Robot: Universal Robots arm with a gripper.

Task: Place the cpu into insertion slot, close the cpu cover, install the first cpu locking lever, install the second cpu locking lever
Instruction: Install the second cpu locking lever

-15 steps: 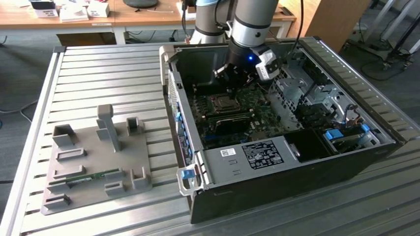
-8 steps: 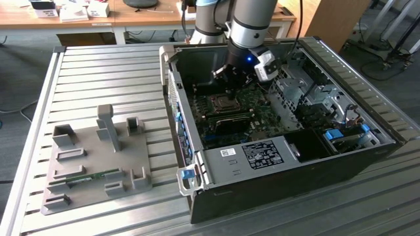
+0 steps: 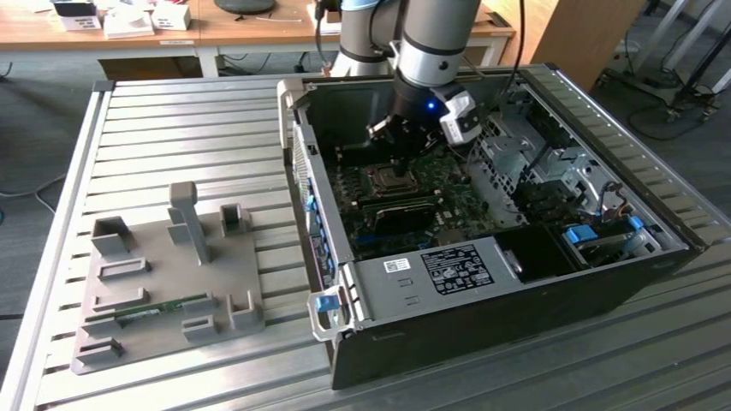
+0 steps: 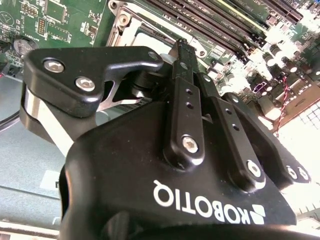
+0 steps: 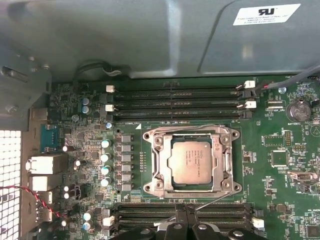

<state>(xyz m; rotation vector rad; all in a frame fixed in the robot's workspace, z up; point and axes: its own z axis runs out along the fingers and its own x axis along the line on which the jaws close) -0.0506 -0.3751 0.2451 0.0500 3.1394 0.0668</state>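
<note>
A: Workbench (image 3: pixel 171 128) first, slatted metal, with the open computer case (image 3: pixel 480 291) lying on its side on it and a grey fixture plate (image 3: pixel 160 274) off toward the exterior view's left. What fills the case floor?

B: The green motherboard (image 5: pixel 280 190). The arm (image 3: pixel 440 43) reaches down into the case, and its gripper (image 3: pixel 395 133) hangs just above the socket area.

A: And the socket itself?

B: In the first wrist view the insertion slot (image 5: pixel 154 160) sits between two banks of long black memory slots (image 5: pixel 175 102). The cpu (image 5: pixel 192 160) already lies flat inside it, silver top up, square to the frame. The cpu cover (image 5: pixel 226 160) appears folded down around the chip, its window showing the metal lid. One thin wire locking lever slants out from the frame's near right corner over the near memory bank, not hooked; whether the other is hooked I can't say.

A: Where is the chip from the fingers?

B: Nearly straight below and a little ahead. The fingertips (image 5: pixel 187 220) show at the picture's edge against the near memory bank, beside the slot's nearer side.

A: Holding anything?

B: No. In the second wrist view the fingers (image 4: pixel 182 75) are drawn together, nothing visible between them.
</note>
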